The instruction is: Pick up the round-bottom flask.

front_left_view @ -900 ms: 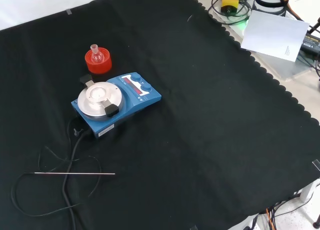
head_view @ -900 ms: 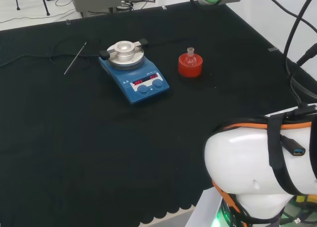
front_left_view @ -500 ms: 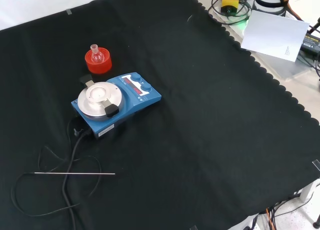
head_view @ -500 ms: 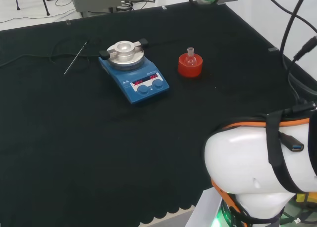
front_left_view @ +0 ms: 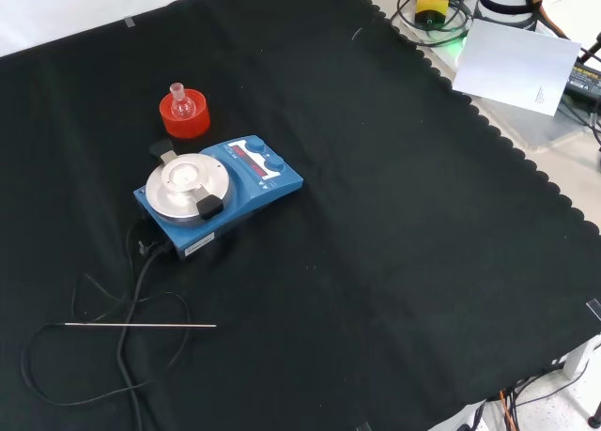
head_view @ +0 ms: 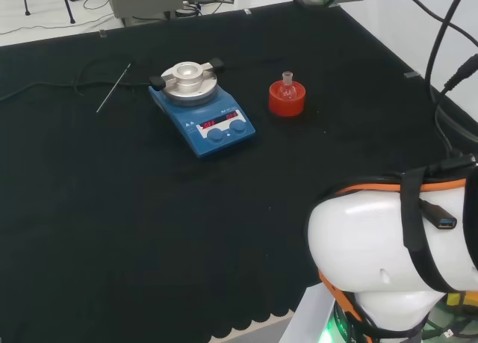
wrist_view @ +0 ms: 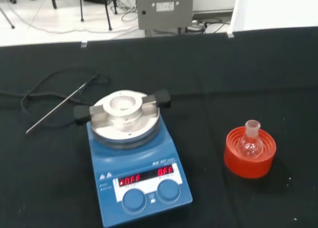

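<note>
Though hand's fingers impossible to tell, small clear round-bottom flask (wrist_view: 250, 141) upright in red ribbed stand (wrist_view: 249, 153).

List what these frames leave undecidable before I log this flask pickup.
- Flask contents: the round-bottom flask is clear glass; whether it holds liquid can't be told, and it is too small in the head and front views.
- Flask bottom: hidden inside the red ribbed stand.
- Probe cable: where the cable from the metal probe ends is lost against the black cloth.
- Hotplate underside: hidden by its own body.
</note>
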Robot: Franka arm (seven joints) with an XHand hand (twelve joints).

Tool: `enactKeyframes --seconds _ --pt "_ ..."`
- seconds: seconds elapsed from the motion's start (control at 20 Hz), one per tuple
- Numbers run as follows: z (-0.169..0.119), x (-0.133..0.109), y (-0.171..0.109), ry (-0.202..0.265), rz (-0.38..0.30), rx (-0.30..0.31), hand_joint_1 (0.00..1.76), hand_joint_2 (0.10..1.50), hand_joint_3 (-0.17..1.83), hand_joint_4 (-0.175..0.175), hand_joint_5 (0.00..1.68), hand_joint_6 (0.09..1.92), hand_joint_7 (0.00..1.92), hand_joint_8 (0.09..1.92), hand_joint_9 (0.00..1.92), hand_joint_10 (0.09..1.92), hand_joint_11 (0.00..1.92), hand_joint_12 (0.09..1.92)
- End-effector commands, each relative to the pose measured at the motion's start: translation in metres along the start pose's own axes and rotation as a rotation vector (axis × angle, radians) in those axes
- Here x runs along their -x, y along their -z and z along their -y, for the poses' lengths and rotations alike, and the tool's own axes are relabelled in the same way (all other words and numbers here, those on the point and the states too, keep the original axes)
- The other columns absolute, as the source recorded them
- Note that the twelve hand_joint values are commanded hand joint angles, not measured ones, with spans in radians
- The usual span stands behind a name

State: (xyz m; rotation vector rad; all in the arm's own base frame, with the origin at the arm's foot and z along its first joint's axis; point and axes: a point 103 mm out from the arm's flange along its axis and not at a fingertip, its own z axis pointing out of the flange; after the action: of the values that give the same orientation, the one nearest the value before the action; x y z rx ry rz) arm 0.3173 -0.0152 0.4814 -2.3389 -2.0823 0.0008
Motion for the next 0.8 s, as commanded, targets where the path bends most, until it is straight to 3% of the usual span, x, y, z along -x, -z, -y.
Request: enactKeyframes --seconds 0.05,0.25,0.6,0.8 --pt "-0.030 0.055 -0.033 -0.105 -0.069 -0.016 0.05 1.34 0.23 -0.048 0.33 0.09 0.10 0.54 0.19 0.67 0.00 1.11" --pt "-0.054 0.086 -0.055 -0.143 -0.110 -0.022 0.16 1.30 0.20 -0.054 0.33 0.09 0.11 0.55 0.21 0.68 0.00 1.13" --pt "-0.107 0.143 -0.101 -0.164 -0.207 -0.011 0.24 1.27 0.18 -0.067 0.35 0.09 0.14 0.58 0.23 0.69 0.00 1.15" --pt "-0.131 0.157 -0.122 -0.173 -0.217 -0.032 0.27 1.24 0.17 -0.070 0.36 0.09 0.15 0.59 0.23 0.70 0.00 1.16"
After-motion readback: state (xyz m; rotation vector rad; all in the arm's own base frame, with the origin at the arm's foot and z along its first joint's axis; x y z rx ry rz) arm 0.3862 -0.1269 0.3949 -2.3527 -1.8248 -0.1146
